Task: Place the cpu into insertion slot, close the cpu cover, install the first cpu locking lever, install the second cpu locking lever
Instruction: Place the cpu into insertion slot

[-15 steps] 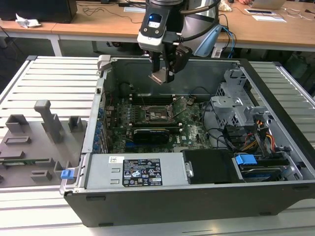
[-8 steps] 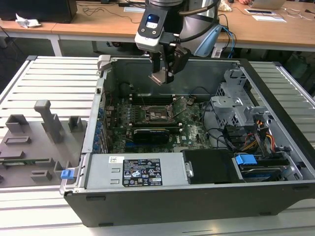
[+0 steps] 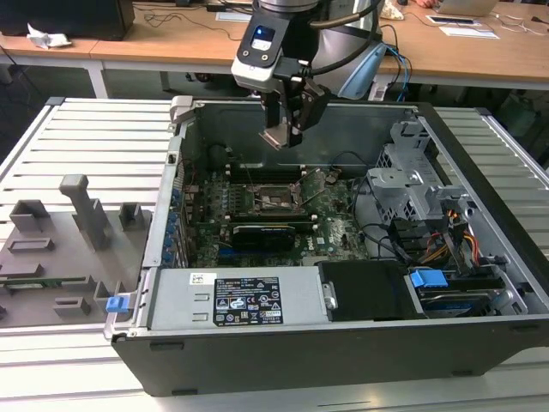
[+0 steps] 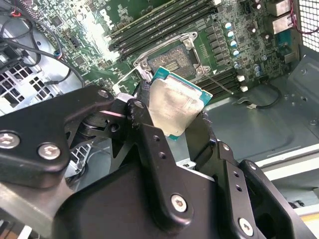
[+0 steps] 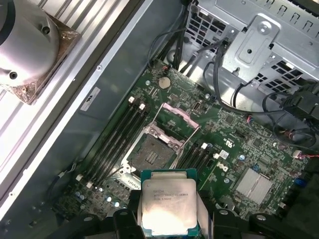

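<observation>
Office desks (image 3: 171,39) stand behind the computer case (image 3: 257,360), where at upper centre of the exterior view the gripper (image 3: 283,137) pinches the cpu (image 4: 174,107) by its edges, above the insertion slot (image 5: 151,153), a light, stiff chip, probably fragile underneath.

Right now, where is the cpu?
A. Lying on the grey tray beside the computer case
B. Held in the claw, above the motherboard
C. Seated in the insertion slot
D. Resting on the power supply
B: the claw grips the cpu by its edges, in the air over the empty insertion slot.
</observation>
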Robot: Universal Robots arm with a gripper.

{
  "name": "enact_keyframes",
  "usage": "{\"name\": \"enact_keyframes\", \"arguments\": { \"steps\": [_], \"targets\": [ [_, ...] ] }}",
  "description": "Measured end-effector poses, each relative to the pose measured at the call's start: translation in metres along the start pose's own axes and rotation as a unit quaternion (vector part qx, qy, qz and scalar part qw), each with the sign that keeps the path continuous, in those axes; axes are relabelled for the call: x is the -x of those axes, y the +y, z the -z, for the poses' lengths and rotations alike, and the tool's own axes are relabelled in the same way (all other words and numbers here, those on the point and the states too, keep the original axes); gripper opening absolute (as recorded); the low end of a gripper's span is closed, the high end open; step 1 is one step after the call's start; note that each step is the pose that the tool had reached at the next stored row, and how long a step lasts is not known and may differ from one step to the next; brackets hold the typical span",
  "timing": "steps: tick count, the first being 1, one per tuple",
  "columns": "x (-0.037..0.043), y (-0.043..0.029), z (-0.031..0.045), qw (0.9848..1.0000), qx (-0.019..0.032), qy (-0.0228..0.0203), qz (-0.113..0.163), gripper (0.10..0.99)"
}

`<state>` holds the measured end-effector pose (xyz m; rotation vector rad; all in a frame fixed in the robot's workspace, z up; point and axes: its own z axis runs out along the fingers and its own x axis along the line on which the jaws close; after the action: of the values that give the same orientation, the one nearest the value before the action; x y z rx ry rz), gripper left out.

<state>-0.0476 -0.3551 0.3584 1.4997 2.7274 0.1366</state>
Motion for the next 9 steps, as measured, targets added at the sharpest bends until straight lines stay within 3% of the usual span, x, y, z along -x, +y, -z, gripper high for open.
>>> {"name": "enact_keyframes", "arguments": {
  "steps": [9],
  "targets": [
    [-0.0002, -0.0003, -0.0006, 0.9998, 0.0004, -0.0016, -0.017, 0.529]
  ]
}}
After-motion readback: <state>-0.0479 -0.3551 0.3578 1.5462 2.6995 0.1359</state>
